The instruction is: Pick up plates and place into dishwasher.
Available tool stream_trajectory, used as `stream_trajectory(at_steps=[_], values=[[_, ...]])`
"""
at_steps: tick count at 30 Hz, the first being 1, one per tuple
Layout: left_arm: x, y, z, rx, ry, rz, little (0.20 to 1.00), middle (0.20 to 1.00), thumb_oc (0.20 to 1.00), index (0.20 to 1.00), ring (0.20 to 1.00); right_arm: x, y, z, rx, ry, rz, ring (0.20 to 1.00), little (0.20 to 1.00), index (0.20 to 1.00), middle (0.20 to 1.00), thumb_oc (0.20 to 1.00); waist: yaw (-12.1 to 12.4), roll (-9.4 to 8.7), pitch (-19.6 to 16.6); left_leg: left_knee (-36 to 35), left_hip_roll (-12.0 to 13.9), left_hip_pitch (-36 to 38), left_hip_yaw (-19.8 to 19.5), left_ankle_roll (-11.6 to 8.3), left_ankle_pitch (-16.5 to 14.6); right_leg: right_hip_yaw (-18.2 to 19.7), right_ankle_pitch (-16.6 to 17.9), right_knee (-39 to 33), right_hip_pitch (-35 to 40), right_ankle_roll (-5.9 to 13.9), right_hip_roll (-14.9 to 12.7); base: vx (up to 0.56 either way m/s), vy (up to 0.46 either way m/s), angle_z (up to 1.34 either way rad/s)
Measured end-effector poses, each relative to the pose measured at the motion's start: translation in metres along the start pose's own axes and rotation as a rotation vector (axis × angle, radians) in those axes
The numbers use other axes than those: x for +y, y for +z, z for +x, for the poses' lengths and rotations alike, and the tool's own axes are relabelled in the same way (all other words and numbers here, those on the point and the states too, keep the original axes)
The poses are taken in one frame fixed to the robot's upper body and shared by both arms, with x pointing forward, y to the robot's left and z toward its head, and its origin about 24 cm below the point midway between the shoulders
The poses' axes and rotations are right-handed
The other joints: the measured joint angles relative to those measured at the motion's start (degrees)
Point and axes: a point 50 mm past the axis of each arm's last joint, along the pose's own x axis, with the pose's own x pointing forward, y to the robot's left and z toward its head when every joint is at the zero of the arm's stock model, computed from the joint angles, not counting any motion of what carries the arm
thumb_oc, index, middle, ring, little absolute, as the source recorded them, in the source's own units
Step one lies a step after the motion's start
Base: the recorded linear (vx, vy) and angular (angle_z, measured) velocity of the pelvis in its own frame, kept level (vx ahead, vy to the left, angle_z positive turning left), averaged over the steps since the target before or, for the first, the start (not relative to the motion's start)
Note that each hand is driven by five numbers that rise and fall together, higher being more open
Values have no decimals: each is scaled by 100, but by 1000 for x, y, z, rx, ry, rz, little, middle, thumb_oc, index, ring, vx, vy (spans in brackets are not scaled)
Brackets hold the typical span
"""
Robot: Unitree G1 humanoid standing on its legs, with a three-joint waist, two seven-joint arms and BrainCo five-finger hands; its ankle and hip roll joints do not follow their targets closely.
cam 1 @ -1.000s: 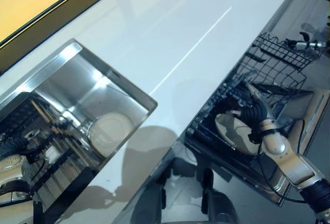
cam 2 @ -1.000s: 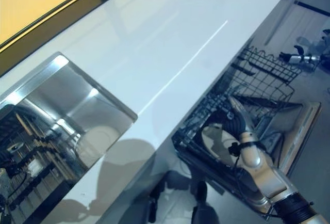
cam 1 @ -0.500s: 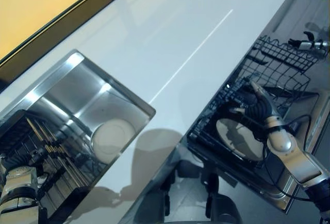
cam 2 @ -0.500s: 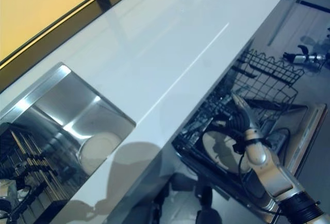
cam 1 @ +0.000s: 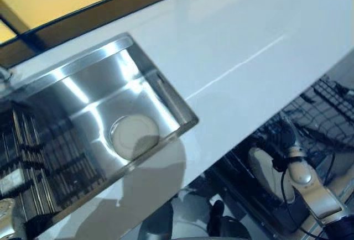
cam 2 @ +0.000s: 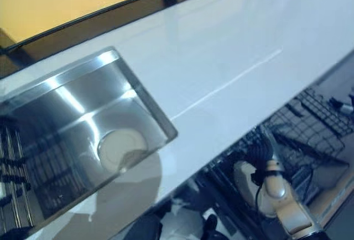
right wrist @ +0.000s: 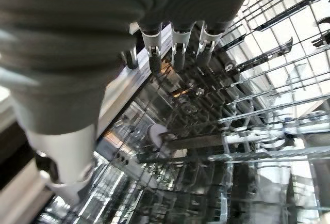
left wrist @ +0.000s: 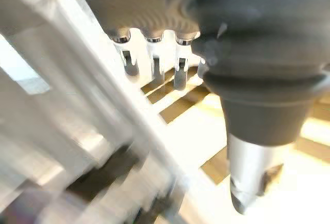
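Whole scene shifted versus half a second ago, so the head camera had swung; the sink (cam 1: 83, 79) now sat more central and the white counter (cam 1: 238, 41) filled the upper right. Right hand (cam 1: 283, 135) had stayed over the dishwasher rack (cam 1: 326, 113), with one cream plate (cam 1: 264, 169) standing in the rack just beside the wrist, about where it was before. In its own wrist view the right hand (right wrist: 175, 46) had fingers (right wrist: 154, 53) hanging straight and spread over the rack wires (right wrist: 268, 115), holding nothing. A second plate (cam 1: 134, 135) lay flat on the sink floor, same spot relative to the sink as earlier. Dark wire drying rack (cam 1: 44, 162) on the sink's left half was cut off at the frame edge. Left hand (left wrist: 154, 64) showed short straight fingers, nothing held; what lay beyond them was blurred pale slats, hard to make out. Rack's far side ran out of frame.
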Motion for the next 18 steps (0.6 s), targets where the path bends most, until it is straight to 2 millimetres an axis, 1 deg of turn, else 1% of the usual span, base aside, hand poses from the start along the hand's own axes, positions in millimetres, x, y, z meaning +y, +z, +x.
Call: stream_trajectory(at_steps=[3, 5, 6, 9, 11, 13, 18], values=[[-3, 34, -8, -145, -77, -114, 1000, 1000, 1000, 1000, 1000, 8, -4, -8, 29, 8, 33, 1000, 1000, 1000, 1000, 1000, 58, -200, -13, 23, -13, 2, -27, 2, -1, -4, -2, -4, 34, 5, -2, 63, -51, 5], [-10, 56, -20, -211, -206, -209, 1000, 1000, 1000, 1000, 1000, 12, -7, -14, 48, 13, 46, 1000, 1000, 1000, 1000, 1000, 100, -285, -55, 44, -13, 16, -44, 2, -4, -8, -3, -4, 78, 6, 0, 37, -39, 6], [-13, 66, -27, -268, -274, -241, 1000, 1000, 1000, 1000, 1000, 12, -8, -15, 51, 15, 47, 1000, 1000, 1000, 1000, 1000, 100, -320, -70, 65, -13, 3, -49, 3, -7, -10, -3, -4, 79, 6, 1, 22, -31, 2], [-14, 91, -44, -409, -404, -329, 1000, 1000, 1000, 1000, 1000, 12, -9, -16, 53, 16, 47, 1000, 1000, 1000, 1000, 1000, 93, -364, -70, 141, -15, -41, -54, 8, -18, -8, -11, 2, 76, 29, 2, 8, -9, 1], [-11, 105, -51, -497, -440, -386, 1000, 1000, 1000, 1000, 1000, 13, -10, -18, 54, 18, 49, 1000, 1000, 1000, 1000, 1000, 97, -364, -70, 185, -22, -90, -88, 20, -30, -9, -10, -2, 55, 24, 6, 22, -32, 7], [-8, 113, -56, -563, -464, -421, 1000, 1000, 1000, 1000, 1000, 14, -10, -19, 59, 20, 53, 1000, 1000, 1000, 1000, 1000, 102, -377, -78, 209, -25, -90, -98, 19, -30, -8, -5, -3, 58, 31, 7, 23, -39, 4], [-2, 139, -66, -832, -495, -411, 1000, 1000, 1000, 1000, 1000, 14, -10, -24, 60, 26, 58, 1000, 1000, 1000, 1000, 1000, 98, -434, -114, 210, -23, -90, -97, 9, -24, -6, 20, -7, 59, 3, 11, 4, -7, 0]])
